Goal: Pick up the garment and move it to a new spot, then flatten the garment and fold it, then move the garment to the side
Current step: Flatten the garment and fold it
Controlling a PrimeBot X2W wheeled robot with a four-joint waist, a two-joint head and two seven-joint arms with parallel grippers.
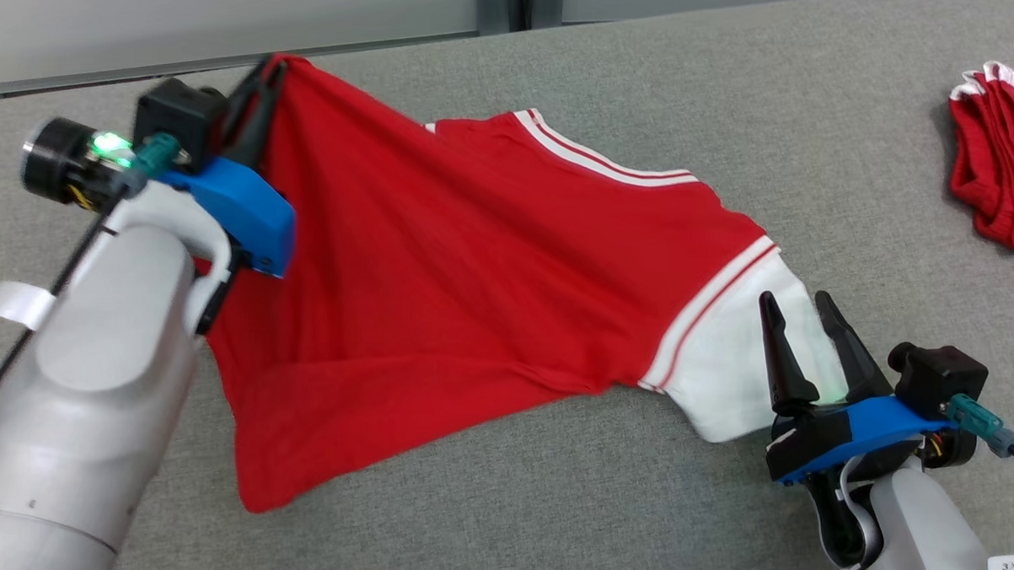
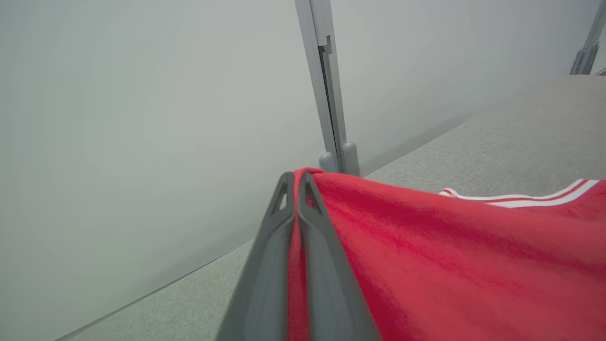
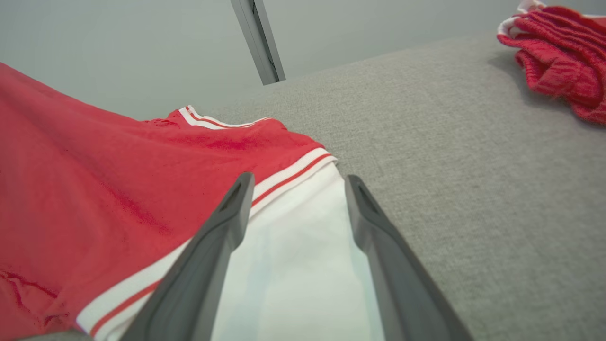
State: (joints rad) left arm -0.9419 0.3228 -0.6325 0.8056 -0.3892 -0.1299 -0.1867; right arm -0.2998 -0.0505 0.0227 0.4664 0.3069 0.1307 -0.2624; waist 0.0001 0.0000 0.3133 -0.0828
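I find the red garment (image 1: 472,261) spread across the centre of the frame on the grey tabletop (image 1: 848,138). Its upper-left corner is raised, pinched between the closed fingers of my left gripper (image 1: 270,72). My right gripper (image 1: 796,304) stands spread wide over the white sleeve (image 1: 721,379) at lower right, holding nothing. A second red pile (image 1: 999,162) at upper right is cut off by the frame edge. My left gripper and wrist hide the upper part of the garment's left edge.

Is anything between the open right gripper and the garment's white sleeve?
Nothing visible does. The right gripper, fingers open, sits directly over the white sleeve; the red garment pile lies well off to the right.
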